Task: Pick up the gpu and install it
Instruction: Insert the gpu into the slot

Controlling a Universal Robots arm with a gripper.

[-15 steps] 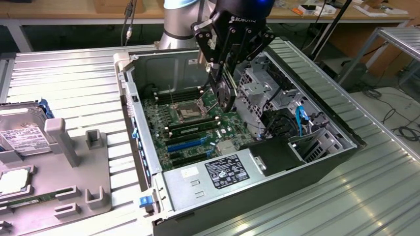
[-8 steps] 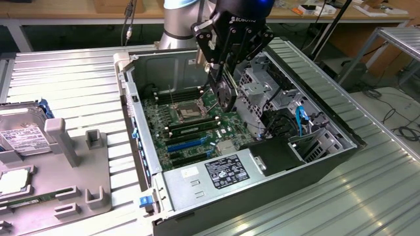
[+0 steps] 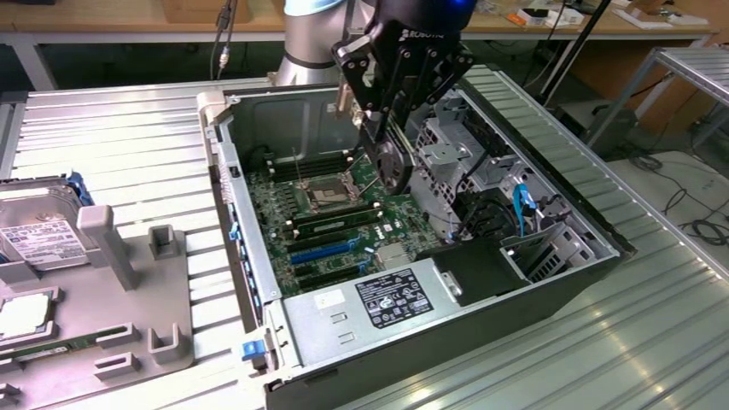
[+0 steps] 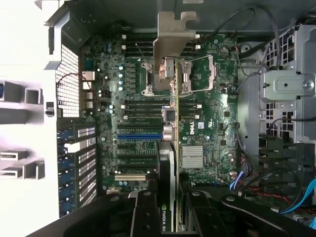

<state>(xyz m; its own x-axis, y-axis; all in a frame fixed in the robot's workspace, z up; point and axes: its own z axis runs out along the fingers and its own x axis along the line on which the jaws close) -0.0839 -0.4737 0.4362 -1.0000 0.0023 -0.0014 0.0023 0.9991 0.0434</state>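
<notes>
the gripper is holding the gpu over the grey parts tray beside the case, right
Not quite. The gripper is holding the gpu, but over the open computer case, above the motherboard, not over the grey parts tray beside the case. The exterior view shows this.

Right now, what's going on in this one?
The arm's end effector is shut on the gpu and holds it inside the open case, above the motherboard. In the wrist view the card hangs with its silver bracket at the far end, over the middle of the board. It is not seated in a slot. The blue slot lies off to one side of it, with nothing in it.
</notes>
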